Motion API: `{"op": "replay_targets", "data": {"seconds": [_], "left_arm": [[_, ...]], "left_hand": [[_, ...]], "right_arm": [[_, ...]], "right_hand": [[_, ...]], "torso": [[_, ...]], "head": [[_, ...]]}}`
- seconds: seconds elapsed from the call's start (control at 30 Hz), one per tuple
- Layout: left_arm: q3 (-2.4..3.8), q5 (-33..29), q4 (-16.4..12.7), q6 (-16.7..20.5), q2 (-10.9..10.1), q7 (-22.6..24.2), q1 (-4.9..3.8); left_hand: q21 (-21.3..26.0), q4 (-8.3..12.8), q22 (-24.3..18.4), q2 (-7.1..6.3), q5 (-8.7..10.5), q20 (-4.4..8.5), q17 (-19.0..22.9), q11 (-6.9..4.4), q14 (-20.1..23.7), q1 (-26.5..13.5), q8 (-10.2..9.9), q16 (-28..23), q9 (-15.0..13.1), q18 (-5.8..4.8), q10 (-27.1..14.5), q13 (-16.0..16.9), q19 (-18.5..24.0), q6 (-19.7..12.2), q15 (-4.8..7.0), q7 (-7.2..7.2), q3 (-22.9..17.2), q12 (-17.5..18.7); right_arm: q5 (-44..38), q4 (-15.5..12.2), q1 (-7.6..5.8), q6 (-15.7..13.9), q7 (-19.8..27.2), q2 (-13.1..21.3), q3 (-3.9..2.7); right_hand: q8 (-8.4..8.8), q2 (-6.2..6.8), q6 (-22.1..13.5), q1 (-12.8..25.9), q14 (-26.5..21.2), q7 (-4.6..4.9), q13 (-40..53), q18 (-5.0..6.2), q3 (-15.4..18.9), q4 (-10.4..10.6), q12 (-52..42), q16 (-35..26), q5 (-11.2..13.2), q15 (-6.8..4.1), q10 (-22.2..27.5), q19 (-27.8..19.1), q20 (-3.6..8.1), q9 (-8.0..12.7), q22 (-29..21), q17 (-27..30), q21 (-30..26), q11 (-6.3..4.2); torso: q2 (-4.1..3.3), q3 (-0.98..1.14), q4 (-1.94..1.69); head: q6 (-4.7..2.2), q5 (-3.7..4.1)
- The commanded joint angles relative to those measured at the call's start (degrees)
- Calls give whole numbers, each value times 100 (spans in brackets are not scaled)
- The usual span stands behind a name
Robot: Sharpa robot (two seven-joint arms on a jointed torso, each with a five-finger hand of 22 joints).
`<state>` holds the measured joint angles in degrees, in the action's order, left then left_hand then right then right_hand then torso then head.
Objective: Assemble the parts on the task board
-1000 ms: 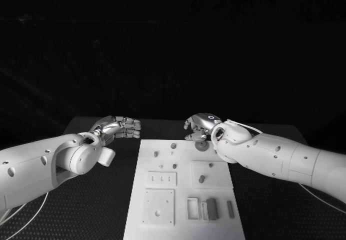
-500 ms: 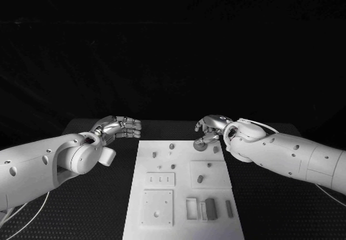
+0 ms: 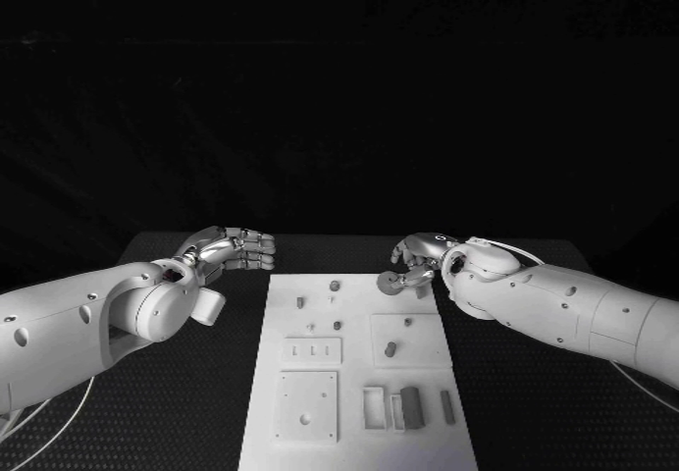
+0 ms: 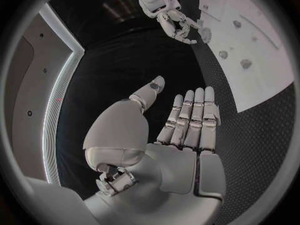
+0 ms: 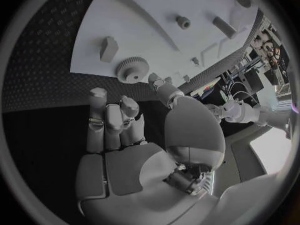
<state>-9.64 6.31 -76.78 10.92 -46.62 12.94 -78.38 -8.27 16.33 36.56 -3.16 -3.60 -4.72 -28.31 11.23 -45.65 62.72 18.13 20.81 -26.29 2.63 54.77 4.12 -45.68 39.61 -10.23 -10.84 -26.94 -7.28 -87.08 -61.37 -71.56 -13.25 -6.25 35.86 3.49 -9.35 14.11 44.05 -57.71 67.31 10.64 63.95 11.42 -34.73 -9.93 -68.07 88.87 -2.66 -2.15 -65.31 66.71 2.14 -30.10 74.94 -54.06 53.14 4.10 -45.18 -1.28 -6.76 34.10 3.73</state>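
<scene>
The white task board [image 3: 361,378] lies in the middle of the table. A small toothed gear [image 3: 387,283] lies at its far right corner, and the curled fingers of my right hand [image 3: 420,257] hover just beside it without gripping it. The right wrist view has the gear [image 5: 132,69] flat on the board [image 5: 144,20] just beyond the fingertips [image 5: 128,104]. My left hand [image 3: 230,249] hovers off the board's far left corner; its fingers [image 4: 190,117] are straight and hold nothing. Small pegs [image 3: 336,286] stand on the board's far half, and a dark block [image 3: 412,405] sits near its front.
A short peg [image 5: 109,48] stands near the gear on the board. Square raised plates [image 3: 307,405] and a slotted plate [image 3: 314,349] take up the board's near half. Bare black table [image 3: 538,412] runs along both sides of the board.
My right hand has come down beside the gear, which stayed about where it was. The left hand has not moved.
</scene>
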Motion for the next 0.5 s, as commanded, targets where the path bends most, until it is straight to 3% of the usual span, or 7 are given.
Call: {"op": "replay_targets", "data": {"seconds": [0.03,0.5], "left_arm": [[3,-23,3,-124,10,31,-1],[3,-20,15,-139,23,-14,0]], "left_hand": [[31,12,-7,0,27,15,-9,5,-45,-60,-21,-30,8,38,38,-6,-40,36,-6,-206,33,23],[36,5,-9,13,26,15,-11,7,-45,-69,-27,-38,13,37,34,-8,-42,32,-8,-208,37,34]], "right_arm": [[-113,81,40,128,83,-23,0],[-107,252,132,121,196,-145,4]], "right_hand": [[8,18,-5,-29,-38,6,6,358,4,42,-33,28,-18,10,51,-27,3,-4,95,-17,-12,4],[-195,-164,291,-101,26,-75,-20,358,73,-26,-111,80,-17,-55,26,-38,9,-98,114,-101,33,-71]], "torso": [[8,-13,-5],[9,-18,-7]], "head": [[19,-1],[47,-11]]}}
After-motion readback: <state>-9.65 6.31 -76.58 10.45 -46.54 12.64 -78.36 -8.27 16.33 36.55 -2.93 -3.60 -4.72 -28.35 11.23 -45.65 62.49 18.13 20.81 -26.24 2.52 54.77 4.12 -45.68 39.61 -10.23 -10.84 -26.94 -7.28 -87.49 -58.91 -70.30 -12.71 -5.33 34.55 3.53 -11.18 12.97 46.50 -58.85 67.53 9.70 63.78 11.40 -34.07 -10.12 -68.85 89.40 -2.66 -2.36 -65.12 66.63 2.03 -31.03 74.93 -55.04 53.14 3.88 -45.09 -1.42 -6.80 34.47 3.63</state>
